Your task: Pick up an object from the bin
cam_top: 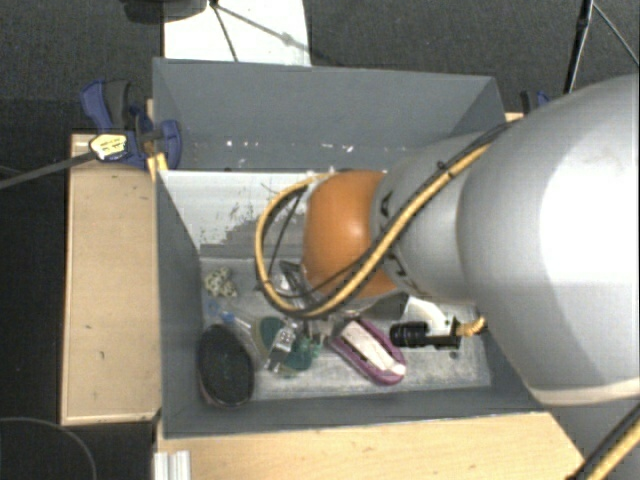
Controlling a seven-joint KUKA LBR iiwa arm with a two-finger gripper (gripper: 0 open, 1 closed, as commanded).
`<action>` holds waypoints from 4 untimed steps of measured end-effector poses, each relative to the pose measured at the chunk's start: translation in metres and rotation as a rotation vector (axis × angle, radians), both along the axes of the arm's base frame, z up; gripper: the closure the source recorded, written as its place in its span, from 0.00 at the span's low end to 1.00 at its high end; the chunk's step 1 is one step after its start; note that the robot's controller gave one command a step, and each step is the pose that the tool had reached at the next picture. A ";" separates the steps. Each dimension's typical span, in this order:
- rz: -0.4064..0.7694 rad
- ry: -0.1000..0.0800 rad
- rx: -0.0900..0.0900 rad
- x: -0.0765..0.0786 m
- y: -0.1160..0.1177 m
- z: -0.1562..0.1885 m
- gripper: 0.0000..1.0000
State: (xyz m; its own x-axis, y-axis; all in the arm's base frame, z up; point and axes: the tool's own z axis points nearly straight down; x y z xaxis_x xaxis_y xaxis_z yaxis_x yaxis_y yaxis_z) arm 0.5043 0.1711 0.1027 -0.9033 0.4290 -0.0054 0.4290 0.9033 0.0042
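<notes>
Camera view: gripper [288, 342] low in the grey bin [180, 268], over a teal thing at lower centre.
From the left: 1 small pale crumpled piece [220, 284] near the left wall, 1 black oval pad [225, 365] in the lower left corner, then the dark teal round thing [268, 330] directly under the gripper, whose state, parted or closed, I cannot tell; 1 purple-and-white oblong piece [372, 356] just to its right, then 1 black cylinder [425, 336].
</notes>
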 end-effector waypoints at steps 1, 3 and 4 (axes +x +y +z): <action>-0.113 0.001 0.002 -0.010 -0.008 -0.031 0.00; -0.382 -0.010 0.003 -0.015 0.010 -0.029 1.00; -0.378 0.000 0.004 -0.013 0.010 0.072 1.00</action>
